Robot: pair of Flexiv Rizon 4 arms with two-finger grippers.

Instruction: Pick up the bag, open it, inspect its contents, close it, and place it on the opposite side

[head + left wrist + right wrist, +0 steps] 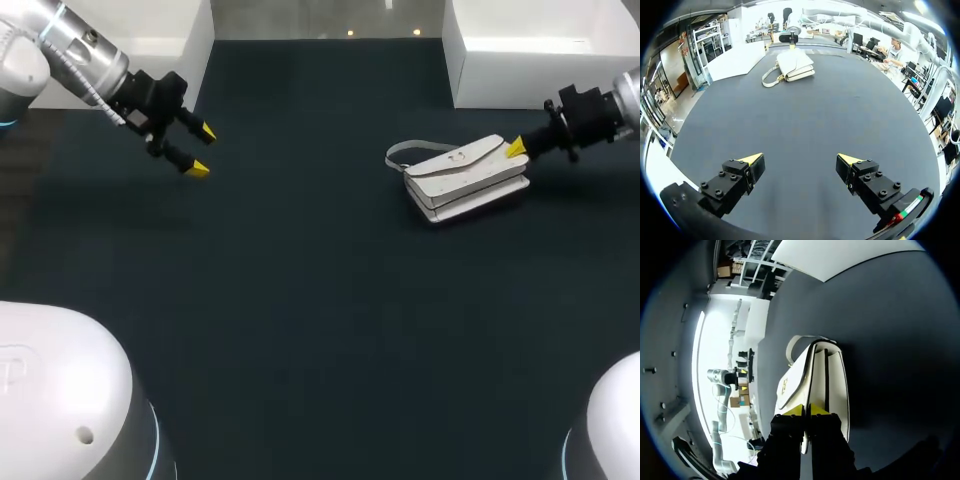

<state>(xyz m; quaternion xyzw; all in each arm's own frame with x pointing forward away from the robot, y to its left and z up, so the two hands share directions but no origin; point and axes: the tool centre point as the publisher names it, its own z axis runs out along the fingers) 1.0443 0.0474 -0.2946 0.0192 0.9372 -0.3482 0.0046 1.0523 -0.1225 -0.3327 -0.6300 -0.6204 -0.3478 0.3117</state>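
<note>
A white flap bag (465, 178) with a short strap is held tilted by my right gripper just over the dark table, right of centre. My right gripper (515, 149) sits at the bag's far right corner. In the right wrist view its yellow tips (808, 410) are pressed together on the thin edge of the bag (810, 375), whose flap runs between the fingers. My left gripper (200, 150) hangs open over the table's left side, far from the bag. In the left wrist view the open gripper (800, 162) holds nothing, and the bag (795, 65) is far ahead of it.
A white box (540, 50) stands at the back right, just behind the bag. Another white box (170, 30) stands at the back left. Bare dark table (320, 320) spreads across the middle and front.
</note>
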